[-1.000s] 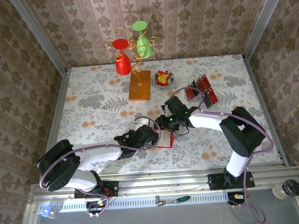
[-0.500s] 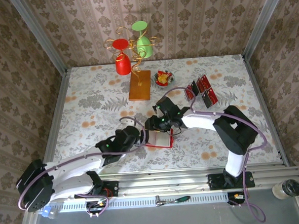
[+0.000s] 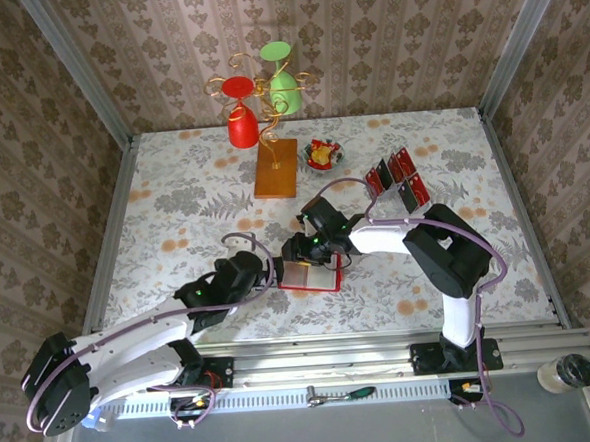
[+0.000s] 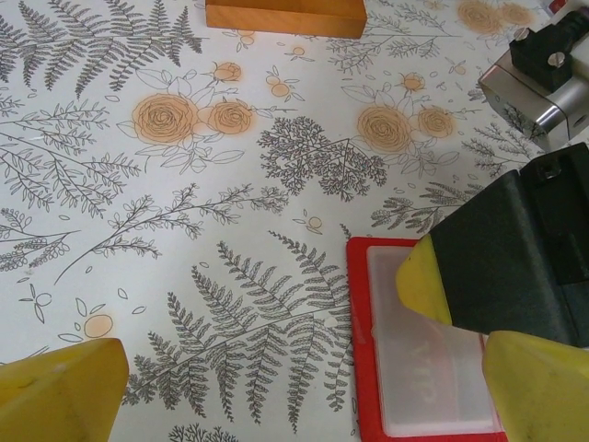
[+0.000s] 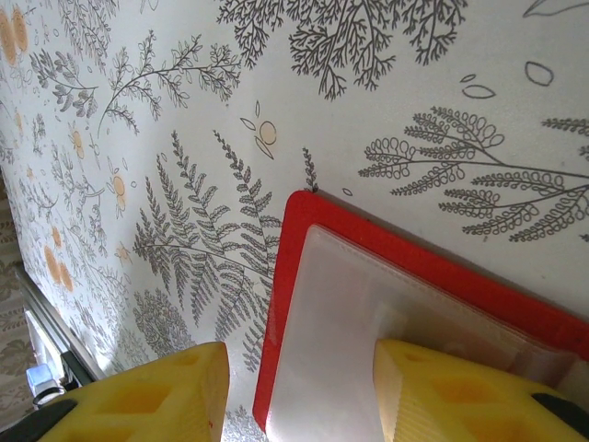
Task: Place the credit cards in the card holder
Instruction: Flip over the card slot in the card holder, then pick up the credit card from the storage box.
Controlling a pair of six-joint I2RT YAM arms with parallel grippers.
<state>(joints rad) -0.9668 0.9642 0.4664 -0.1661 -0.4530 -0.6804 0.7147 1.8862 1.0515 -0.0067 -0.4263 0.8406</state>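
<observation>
Right now the card holder (image 3: 319, 278) lies open and flat on the fern-print tablecloth (image 3: 174, 203), its pale inside facing up inside a red rim.

The right gripper (image 3: 295, 251) is at the holder's far-left corner. From its own wrist camera the right gripper (image 5: 299, 368) has its yellow fingers partly spread. One finger (image 5: 442, 387) rests on the pale inside of the holder (image 5: 340, 304). The other (image 5: 156, 396) is over bare cloth just beyond the red edge. That edge lies between them and nothing is pinched. The left wrist camera shows the same finger (image 4: 421, 281) touching the pale panel of the holder (image 4: 428, 387).

The left gripper (image 3: 263, 275) sits just to the left of the holder, near its left edge. In its wrist view the left gripper (image 4: 299, 378) is spread wide. One yellow finger (image 4: 55, 391) is over the cloth well left of the holder, and the other (image 4: 543, 387) is over the holder's near side. Nothing is held between them.

The credit cards (image 3: 397, 180), red with black bands, are in a small fanned group well beyond the holder, to its far right. A small bowl (image 3: 323, 155) of sweets sits beyond the holder. An orange wooden slab (image 3: 276, 169) sits beyond it to the left, with a wire stand carrying a red cup (image 3: 242, 124) and a green cup (image 3: 284, 86).
</observation>
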